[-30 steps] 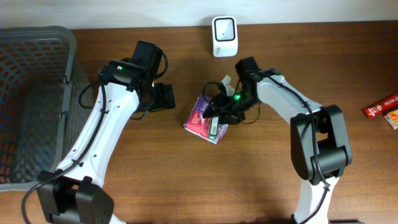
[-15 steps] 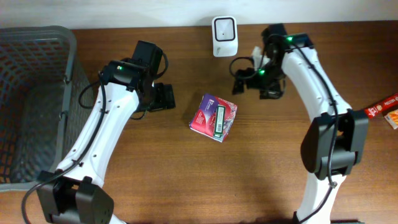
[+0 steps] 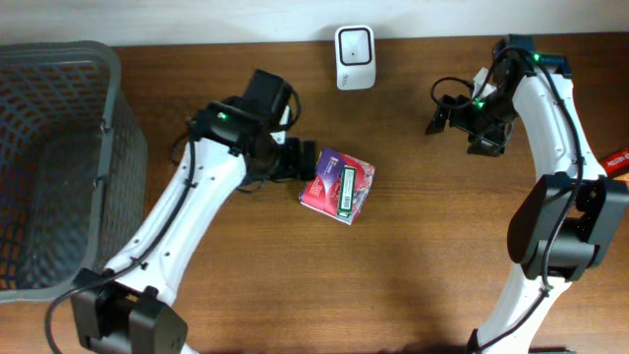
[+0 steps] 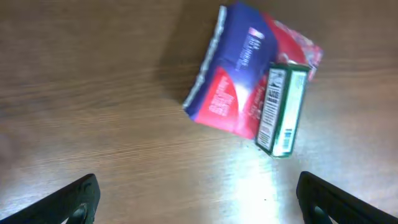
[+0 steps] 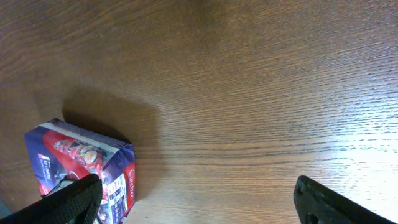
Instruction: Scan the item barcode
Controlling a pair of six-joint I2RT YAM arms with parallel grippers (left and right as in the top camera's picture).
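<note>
Two tools, both spread and empty: the left gripper [image 3: 298,162] hovers just beside the crinkly purple-and-red foil pouch [image 3: 324,182] with a slim green carton [image 3: 346,189] lying on it; the right gripper [image 3: 454,116] hangs well apart over the grained brown wooden table [image 3: 413,275].

Room right of pack [image 3: 337,185] across table [image 3: 423,256]; left hand [image 3: 305,165] crowds pack's left side; scanner [image 3: 354,44] stands behind.

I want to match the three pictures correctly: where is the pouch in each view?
Overhead: pouch at the centre, with a green box on it.
Left wrist: pouch upper middle, with the box on its right side.
Right wrist: pouch in the lower left corner.
Shared landmark: the wooden table under it.
</note>
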